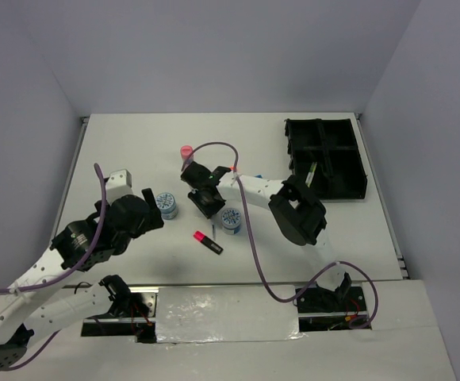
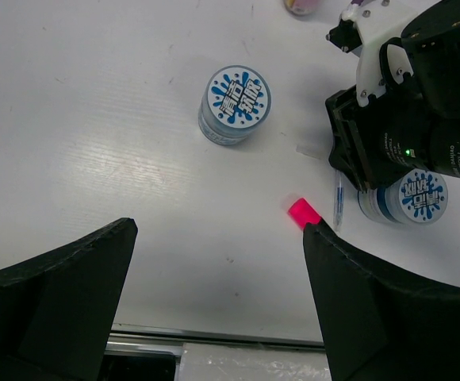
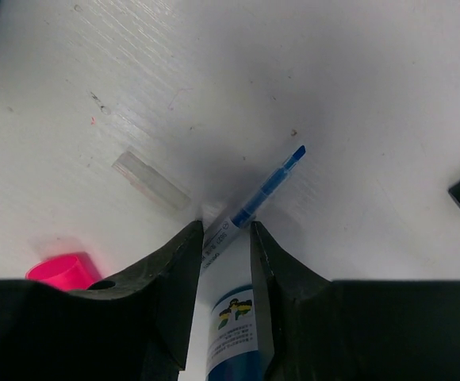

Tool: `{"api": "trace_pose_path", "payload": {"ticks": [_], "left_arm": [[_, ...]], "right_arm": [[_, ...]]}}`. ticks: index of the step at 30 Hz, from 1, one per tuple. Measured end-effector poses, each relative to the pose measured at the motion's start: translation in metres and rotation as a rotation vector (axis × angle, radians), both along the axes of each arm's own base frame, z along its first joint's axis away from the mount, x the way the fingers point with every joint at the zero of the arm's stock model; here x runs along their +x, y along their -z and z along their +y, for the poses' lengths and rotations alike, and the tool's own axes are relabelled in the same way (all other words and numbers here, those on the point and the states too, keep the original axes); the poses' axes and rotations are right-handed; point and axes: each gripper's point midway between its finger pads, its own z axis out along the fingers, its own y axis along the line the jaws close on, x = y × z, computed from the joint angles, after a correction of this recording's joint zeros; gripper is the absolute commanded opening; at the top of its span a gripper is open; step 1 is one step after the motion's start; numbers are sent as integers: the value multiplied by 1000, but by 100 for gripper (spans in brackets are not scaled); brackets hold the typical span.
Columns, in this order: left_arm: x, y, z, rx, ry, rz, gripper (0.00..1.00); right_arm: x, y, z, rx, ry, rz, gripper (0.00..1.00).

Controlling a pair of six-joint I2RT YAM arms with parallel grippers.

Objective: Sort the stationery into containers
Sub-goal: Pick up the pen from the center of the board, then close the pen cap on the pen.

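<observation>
**Right gripper closing on a pen, left gripper gaping**

From above. At far right, toward the upper edge: a black plastic organiser tray (image 1: 349,194) with rectangular compartments, well apart from every loose piece on the white table (image 1: 135,143). Near the middle: the right gripper (image 1: 204,198), reaching in from the right. Above it, a pink bottle (image 1: 186,151); below it, a short black highlighter with a pink cap (image 1: 208,241), lying flat. Just to the lower right of that gripper, a round blue-white patterned tub (image 1: 231,219). Further left, a second tub (image 1: 166,205) of the same kind, just beside the left gripper (image 1: 152,216). Cannot tell either grip from this height.

From the left wrist. Left gripper (image 2: 218,238) spread wide — one finger in each lower corner, nothing between them but bare table. Second tub at upper centre, lid up, apart from both fingers. At upper right, the black bulk of the right gripper, the first tub peeking out beneath it. At centre right, the pink cap, and just beside it a thin pale pen (image 2: 339,202) lying flat under that gripper.

From the right wrist. Right gripper (image 3: 226,230) nearly closed — fingers either side of the thin pale pen, labelled barrel between them, bare blue tip pointing to the upper right on the table. Left of the tip, a clear cap (image 3: 151,181) lying flat, apart from the pen. None of the tray in this frame.
</observation>
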Motion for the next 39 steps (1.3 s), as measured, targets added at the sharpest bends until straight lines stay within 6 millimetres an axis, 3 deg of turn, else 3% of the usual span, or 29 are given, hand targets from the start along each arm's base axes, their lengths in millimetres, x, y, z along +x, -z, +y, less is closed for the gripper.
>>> {"api": "trace_pose_path", "payload": {"ticks": [3, 12, 16, 23, 26, 29, 32, 36, 39], "left_arm": [[-1, 2, 0, 1, 3, 5, 99], [-1, 5, -4, -9, 15, 13, 99], [2, 8, -10, -21, 27, 20, 99], [9, 23, -30, -40, 52, 63, 99], [16, 34, -43, -52, 37, 103, 99], [22, 47, -53, -69, 0, 149, 99], [27, 56, -62, -114, -67, 182, 97], [36, 63, -76, -187, -182, 219, 96], [47, 68, -92, -225, -276, 257, 92]], "right_arm": [[1, 0, 1, 1, 2, 1, 37], [-1, 0, 2, 9, 47, 12, 19], [0, 0, 1, 18, 77, 18, 0], [3, -3, -1, 31, 122, 22, 0], [9, -17, -5, 56, 160, 11, 0], [24, -67, -13, 147, 214, -44, 0], [42, -145, -33, 300, 276, -154, 0], [54, -258, -84, 502, 359, -339, 0], [52, -312, -129, 571, 418, -459, 0]]}}
